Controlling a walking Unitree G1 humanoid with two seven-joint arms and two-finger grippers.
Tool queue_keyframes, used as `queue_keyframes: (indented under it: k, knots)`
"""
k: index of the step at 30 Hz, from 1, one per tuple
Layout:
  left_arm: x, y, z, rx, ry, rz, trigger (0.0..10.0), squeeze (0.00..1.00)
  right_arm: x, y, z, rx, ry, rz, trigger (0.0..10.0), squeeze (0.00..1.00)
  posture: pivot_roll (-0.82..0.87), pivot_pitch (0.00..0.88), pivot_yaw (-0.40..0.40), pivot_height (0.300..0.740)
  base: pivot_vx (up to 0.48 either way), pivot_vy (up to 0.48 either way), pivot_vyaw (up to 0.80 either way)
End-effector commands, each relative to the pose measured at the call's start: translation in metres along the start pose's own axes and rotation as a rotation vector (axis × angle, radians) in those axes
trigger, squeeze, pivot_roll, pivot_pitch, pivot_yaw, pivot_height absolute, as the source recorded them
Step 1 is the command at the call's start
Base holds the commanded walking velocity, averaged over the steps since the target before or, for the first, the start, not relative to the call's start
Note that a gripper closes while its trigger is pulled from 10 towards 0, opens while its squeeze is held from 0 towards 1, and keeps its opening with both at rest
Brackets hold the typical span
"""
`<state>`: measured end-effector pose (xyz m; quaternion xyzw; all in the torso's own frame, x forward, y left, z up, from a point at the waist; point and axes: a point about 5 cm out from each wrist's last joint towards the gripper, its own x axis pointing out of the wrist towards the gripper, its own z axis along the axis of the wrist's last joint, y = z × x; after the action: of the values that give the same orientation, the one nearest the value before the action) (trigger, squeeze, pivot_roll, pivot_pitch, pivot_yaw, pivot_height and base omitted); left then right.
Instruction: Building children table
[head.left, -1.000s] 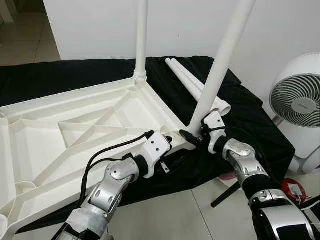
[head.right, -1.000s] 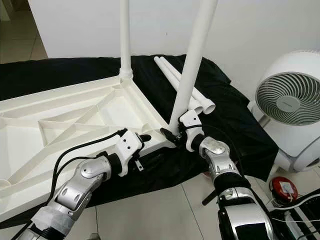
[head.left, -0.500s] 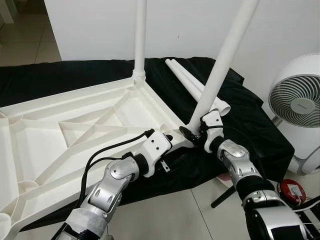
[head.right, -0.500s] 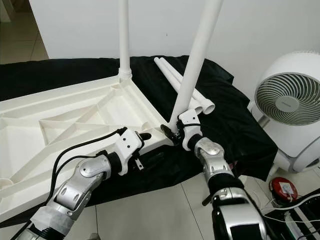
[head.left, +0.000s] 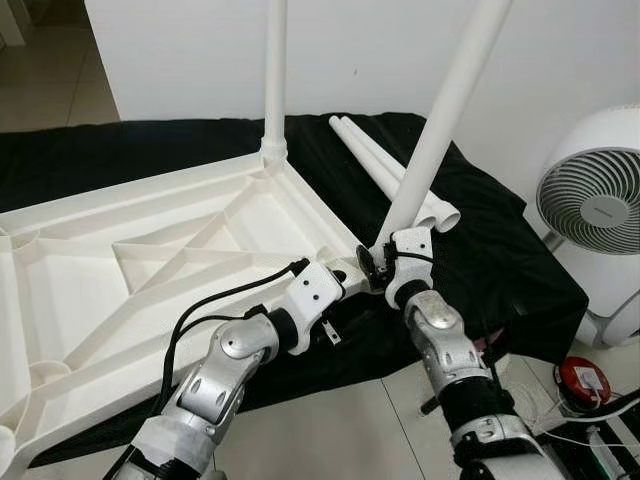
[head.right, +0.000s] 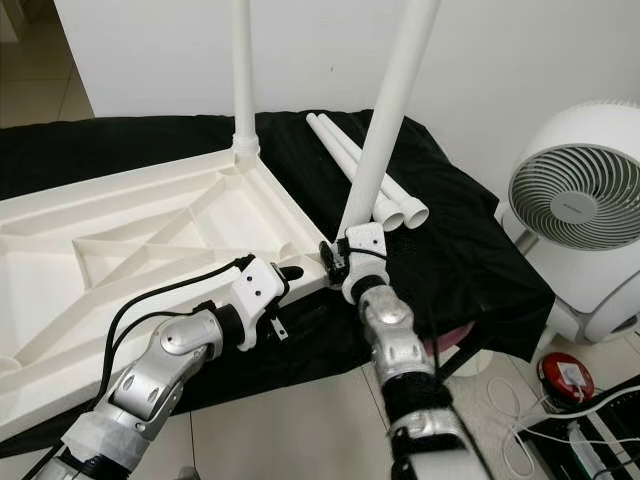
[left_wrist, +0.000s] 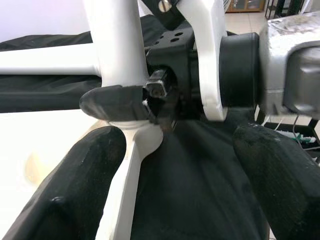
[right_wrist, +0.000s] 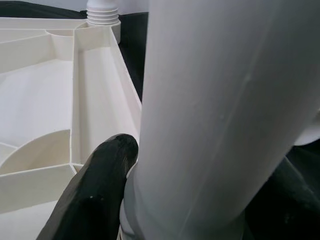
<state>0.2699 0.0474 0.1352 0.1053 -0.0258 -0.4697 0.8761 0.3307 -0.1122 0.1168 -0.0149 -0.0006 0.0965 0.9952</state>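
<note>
Bright, even indoor light is filling the sharp head views, casting only soft shadows, while both wrist views are blurring their nearest black fingers (left_wrist: 75, 195).

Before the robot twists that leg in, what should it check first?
1. Right tool shut on the tilted white plastic leg: ok.
2. Leg foot over the near corner of the upside-down white plastic tabletop: ok.
3. Leg straight up like the fitted upright white leg: not ok, it leans.
4. Left tool open beside that corner, holding nothing: ok.
5. Leg thread seated in the socket: cannot tell.
6. Two spare white legs on the black cloth, out of the way: ok.
</note>
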Motion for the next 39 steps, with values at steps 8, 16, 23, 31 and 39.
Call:
queue_keyframes:
  k: [8,16,23,31,39]
  knots:
    - [0.001,0.0,-0.001,-0.007,0.002,-0.013,10.0,0.0,-0.016,0.017,-0.005,0.073,0.033,-0.117,10.0,0.0,0.0,0.0,-0.073,0.74,0.0,0.0,0.0]
    - [0.0,0.003,-0.001,0.0,0.006,-0.009,10.0,0.0,-0.016,0.017,0.001,0.078,0.021,-0.101,10.0,1.0,0.0,0.0,-0.074,0.74,0.0,0.0,0.0]
    - [0.0,0.003,0.0,0.001,0.004,-0.002,10.0,0.0,-0.013,0.005,0.01,0.071,-0.01,0.063,10.0,0.0,0.01,0.0,-0.077,0.74,0.0,0.0,0.0]
    - [-0.001,0.004,0.001,0.004,0.001,0.003,10.0,0.0,-0.006,-0.014,0.018,-0.029,-0.036,0.301,10.0,0.0,0.02,0.0,-0.079,0.74,0.0,0.0,0.0]
    - [-0.002,0.007,0.003,0.01,0.0,0.01,10.0,0.0,-0.001,-0.026,0.015,-0.145,-0.006,0.503,10.0,0.0,0.03,0.0,-0.078,0.74,0.0,0.0,0.0]
